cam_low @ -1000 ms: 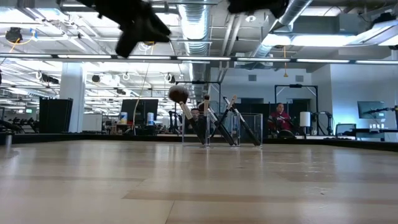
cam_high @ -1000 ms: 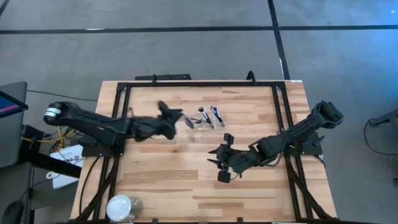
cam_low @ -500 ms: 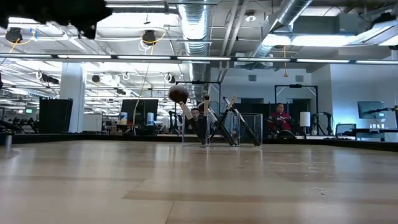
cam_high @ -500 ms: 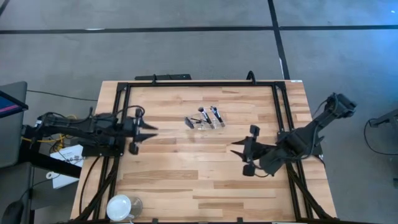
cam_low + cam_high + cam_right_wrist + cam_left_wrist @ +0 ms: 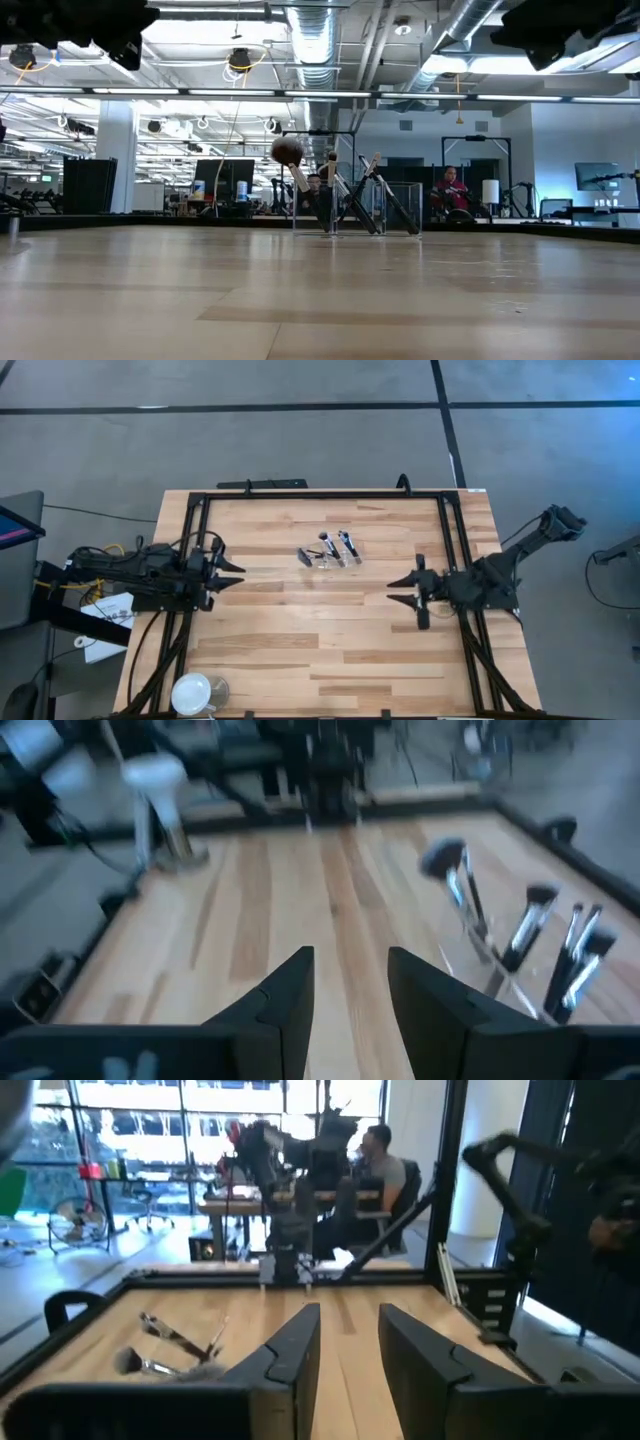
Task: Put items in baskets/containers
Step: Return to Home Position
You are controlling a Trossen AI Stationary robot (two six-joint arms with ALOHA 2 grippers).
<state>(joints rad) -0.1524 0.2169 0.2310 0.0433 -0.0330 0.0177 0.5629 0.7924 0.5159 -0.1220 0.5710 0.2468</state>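
High view: left gripper [image 5: 238,575] hovers at the left edge of the table [image 5: 300,650], fingers [image 5: 290,1355] spread apart with nothing between them. The right gripper [image 5: 392,592] hangs over the table's right half, its fingers [image 5: 285,995] parted too and empty. Both point toward the table's middle. The clear organizer [image 5: 330,560] sits upper-middle on the table in the high view, between the two arms and well apart from both. The makeup brushes [image 5: 350,195] lean inside it, heads up, and one round-headed brush [image 5: 287,152] stands tallest. A white round dish [image 5: 192,692] sits at the lower-left corner, well apart from the organizer.
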